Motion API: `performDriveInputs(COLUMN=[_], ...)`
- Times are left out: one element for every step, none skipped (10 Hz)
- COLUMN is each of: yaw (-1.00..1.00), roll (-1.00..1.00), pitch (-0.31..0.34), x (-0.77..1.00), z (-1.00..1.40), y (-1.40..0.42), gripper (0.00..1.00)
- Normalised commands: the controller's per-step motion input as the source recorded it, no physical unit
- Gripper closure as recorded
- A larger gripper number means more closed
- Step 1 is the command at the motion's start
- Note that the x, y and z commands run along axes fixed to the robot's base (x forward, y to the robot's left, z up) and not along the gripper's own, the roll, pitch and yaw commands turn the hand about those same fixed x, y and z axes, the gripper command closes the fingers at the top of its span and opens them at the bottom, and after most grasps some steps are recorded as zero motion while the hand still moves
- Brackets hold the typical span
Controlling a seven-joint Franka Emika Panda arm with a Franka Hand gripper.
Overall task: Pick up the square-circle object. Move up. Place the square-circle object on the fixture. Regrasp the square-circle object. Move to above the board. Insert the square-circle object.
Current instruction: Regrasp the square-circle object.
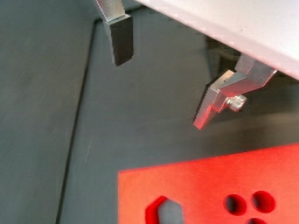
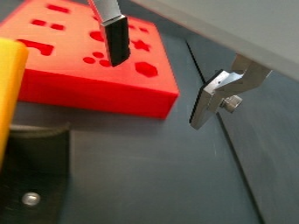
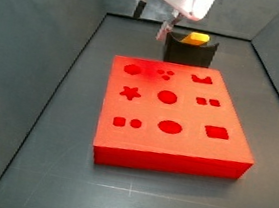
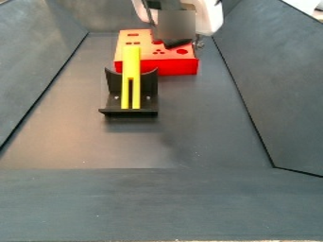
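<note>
The square-circle object (image 4: 130,74), a long yellow peg, lies in the fixture (image 4: 127,104), which stands on the dark floor beside the red board (image 4: 169,65). In a side view the peg's yellow end (image 3: 195,38) shows on top of the fixture (image 3: 189,52), behind the board (image 3: 174,117). My gripper (image 4: 177,40) is open and empty, raised near the fixture and the board's end. In both wrist views nothing is between the fingers. The gripper (image 2: 158,92) hangs over the floor by the board (image 2: 70,74), with the peg (image 2: 10,79) and the fixture (image 2: 35,166) to one side. It also shows in a wrist view (image 1: 162,92) off the board's edge (image 1: 211,188).
Dark sloping walls (image 3: 37,47) enclose the floor on both sides. A seam line (image 1: 79,131) runs along each side of the floor.
</note>
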Motion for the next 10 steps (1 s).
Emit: performDriveInputs(yaw=[-1.00, -1.00, -1.00, -1.00, -1.00, -1.00, -1.00, -1.00, -0.99, -0.84], roll=[0.70, 0.69, 0.68, 0.67, 0.65, 0.65, 0.63, 0.62, 0.60, 0.50], pitch=[-0.280, -0.295, -0.306, -0.312, -0.307, -0.300, -0.273, -0.239, -0.169, -0.099], x=[-0.05, -0.05, -0.05, -0.05, -0.05, -0.05, -0.04, -0.04, -0.05, -0.05], z=[0.01, 0.01, 0.00, 0.00, 0.00, 0.00, -0.01, 0.00, -0.01, -0.01], y=[-0.01, -0.01, -0.01, -0.01, -0.01, -0.01, -0.01, -0.01, -0.01, -0.01], gripper=[0.00, 0.00, 0.00, 0.00, 0.00, 0.00, 0.00, 0.00, 0.00, 0.00])
